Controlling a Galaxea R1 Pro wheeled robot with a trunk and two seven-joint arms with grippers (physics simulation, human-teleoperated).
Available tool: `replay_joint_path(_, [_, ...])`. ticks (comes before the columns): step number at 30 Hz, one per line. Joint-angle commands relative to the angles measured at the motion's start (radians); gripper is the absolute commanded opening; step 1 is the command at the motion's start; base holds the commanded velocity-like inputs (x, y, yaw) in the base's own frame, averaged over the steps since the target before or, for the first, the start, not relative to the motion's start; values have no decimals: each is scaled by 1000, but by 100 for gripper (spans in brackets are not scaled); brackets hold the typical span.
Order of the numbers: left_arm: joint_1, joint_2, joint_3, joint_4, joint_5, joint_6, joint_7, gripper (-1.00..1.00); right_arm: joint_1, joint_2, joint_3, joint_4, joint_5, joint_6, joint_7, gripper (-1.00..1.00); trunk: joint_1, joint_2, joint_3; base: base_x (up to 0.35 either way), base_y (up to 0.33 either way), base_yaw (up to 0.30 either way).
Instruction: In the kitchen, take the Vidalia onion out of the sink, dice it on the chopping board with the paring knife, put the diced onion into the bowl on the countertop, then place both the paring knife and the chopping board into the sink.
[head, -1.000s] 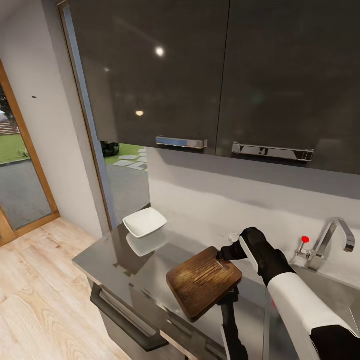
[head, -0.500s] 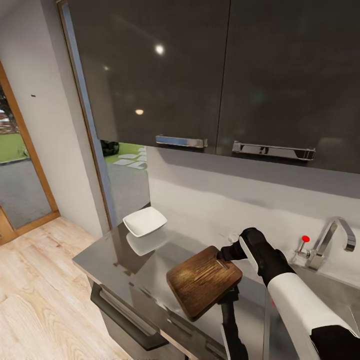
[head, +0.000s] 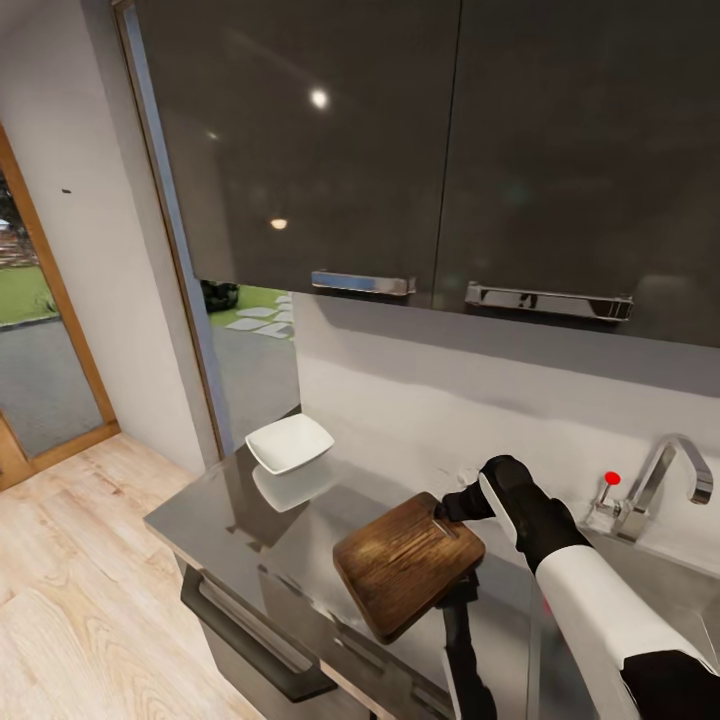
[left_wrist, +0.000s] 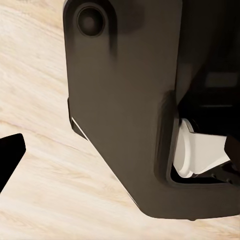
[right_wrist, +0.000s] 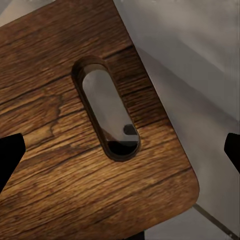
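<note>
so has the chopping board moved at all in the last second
No. The chopping board keeps the same place against the bowl and the tap, with the right gripper at its slot end.

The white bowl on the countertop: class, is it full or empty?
Empty. In the head view the bowl shows a bare white inside, with no onion pieces. It sits upright on the glossy countertop, apart from the chopping board.
</note>
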Motion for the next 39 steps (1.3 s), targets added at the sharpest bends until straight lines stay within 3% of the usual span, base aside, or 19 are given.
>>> replay_joint_path(1, [1, 0, 0, -3, 1, 3, 0, 100, -1, -1, 4, -1, 0, 4, 2, 100, 1, -2, -2, 84, 0, 0])
replay_joint_path(12, [1, 0, 2, -3, 1, 3, 1, 100, -1, -2, 4, -1, -1, 4, 2, 100, 1, -2, -4, 68, 0, 0])
replay_joint_path(39, [1, 0, 2, -3, 1, 2, 1, 100, -1, -10, 2, -1, 3, 4, -1, 100, 1, -2, -39, 0, 0, 0])
